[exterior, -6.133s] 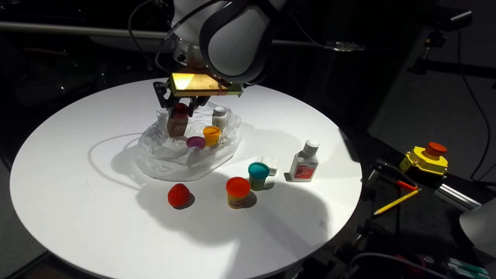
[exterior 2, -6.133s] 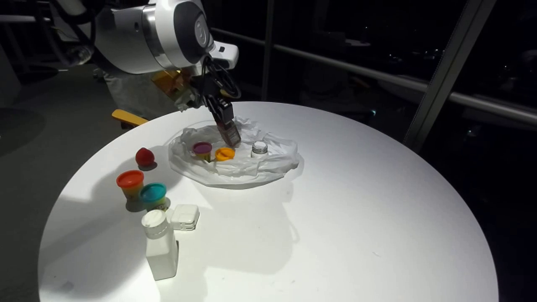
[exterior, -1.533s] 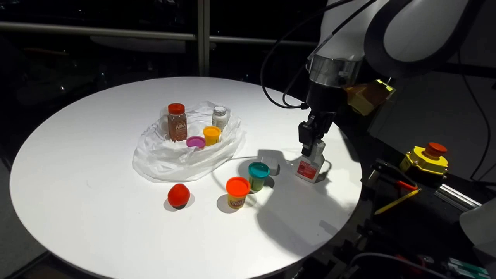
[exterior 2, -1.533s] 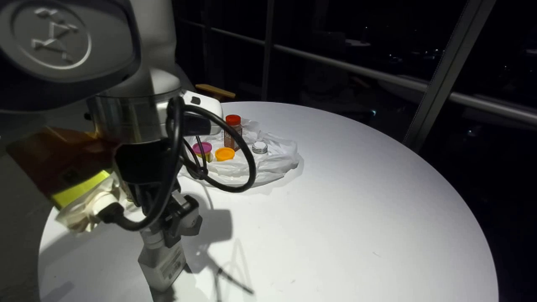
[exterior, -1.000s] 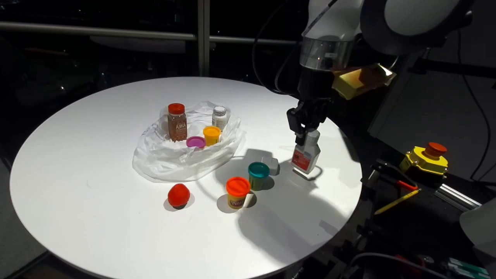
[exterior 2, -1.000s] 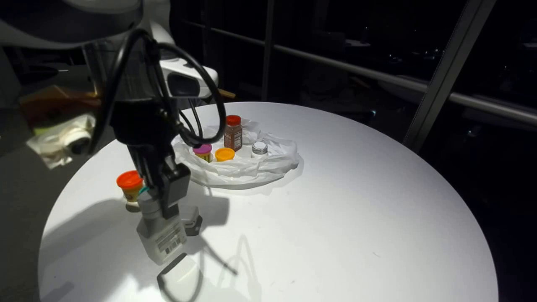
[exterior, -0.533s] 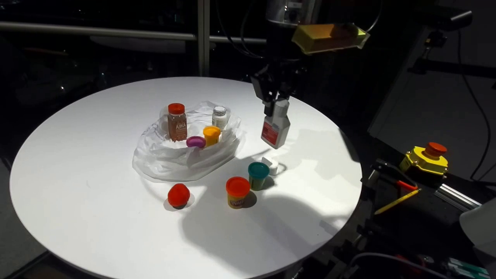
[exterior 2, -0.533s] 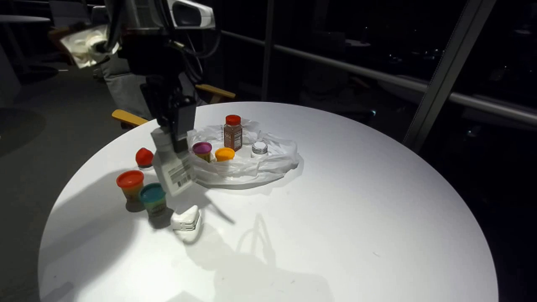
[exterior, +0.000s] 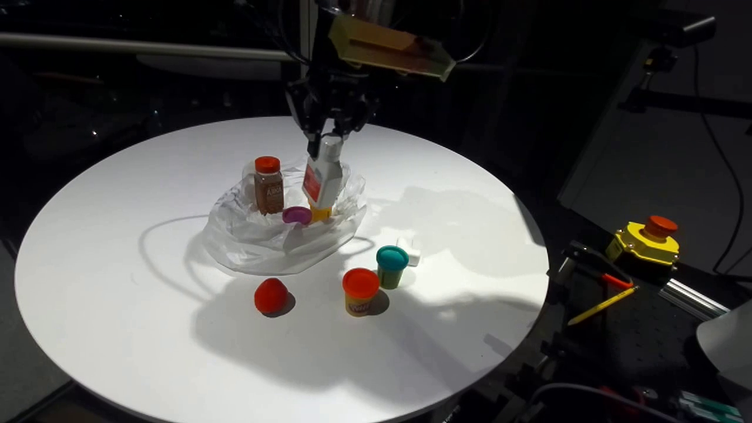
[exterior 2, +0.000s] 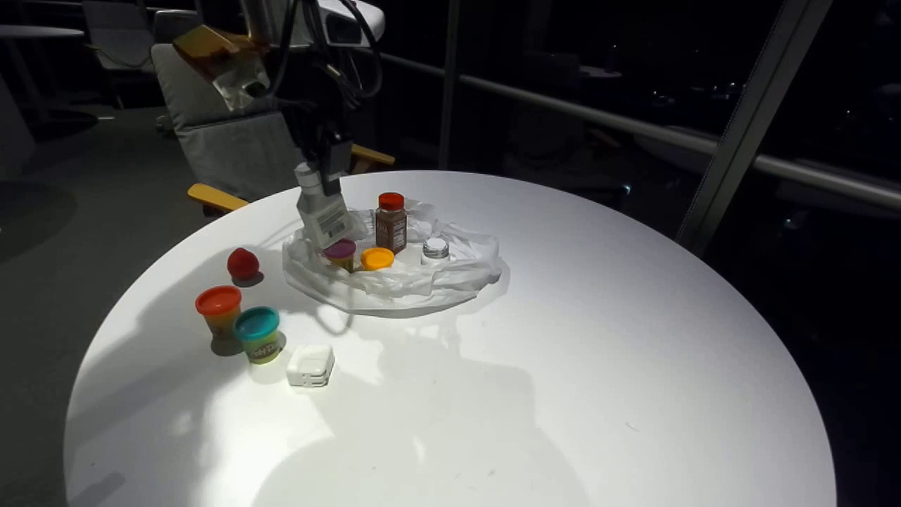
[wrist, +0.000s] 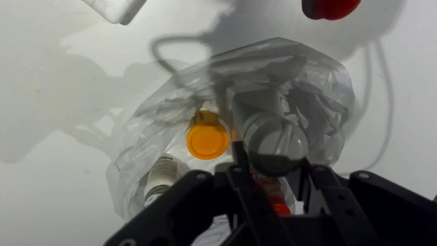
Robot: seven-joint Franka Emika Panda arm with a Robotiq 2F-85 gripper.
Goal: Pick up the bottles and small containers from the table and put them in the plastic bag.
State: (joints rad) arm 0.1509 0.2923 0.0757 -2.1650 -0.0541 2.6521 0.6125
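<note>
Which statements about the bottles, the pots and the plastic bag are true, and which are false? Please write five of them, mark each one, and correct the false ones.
1. The gripper holds the white bottle with the red label near its cap. True.
2. That bottle stands upright on the table. False: it hangs tilted over the plastic bag.
3. The red-capped bottle stands inside the bag. True.
4. The teal-lidded pot is in the bag. False: it stands on the table, outside the bag.
5. The purple-lidded pot and the yellow-orange-lidded pot are both in the bag. True.
</note>
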